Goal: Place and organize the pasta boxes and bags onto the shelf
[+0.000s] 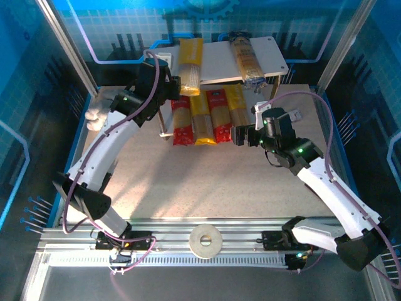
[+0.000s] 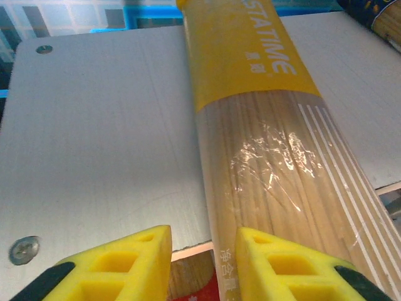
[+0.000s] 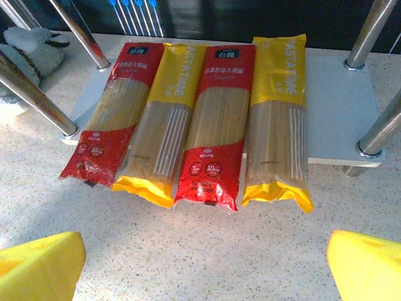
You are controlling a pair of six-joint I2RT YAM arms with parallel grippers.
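Observation:
A yellow spaghetti pack lies on the shelf's top board, with the dark blue and clear pack to its right. My left gripper stands open at the board's near edge; its right finger rests over the yellow pack, and only the pack's left edge reaches into the gap. On the lower board lie a red pack, a yellow pack, a second red pack and another yellow pack, side by side. My right gripper hangs wide open before them, holding nothing.
A round tape roll sits on the near rail between the arm bases. A white fluffy item lies left of the shelf. Metal shelf legs stand at the lower board's corners. Speckled tabletop stretches in front of the shelf.

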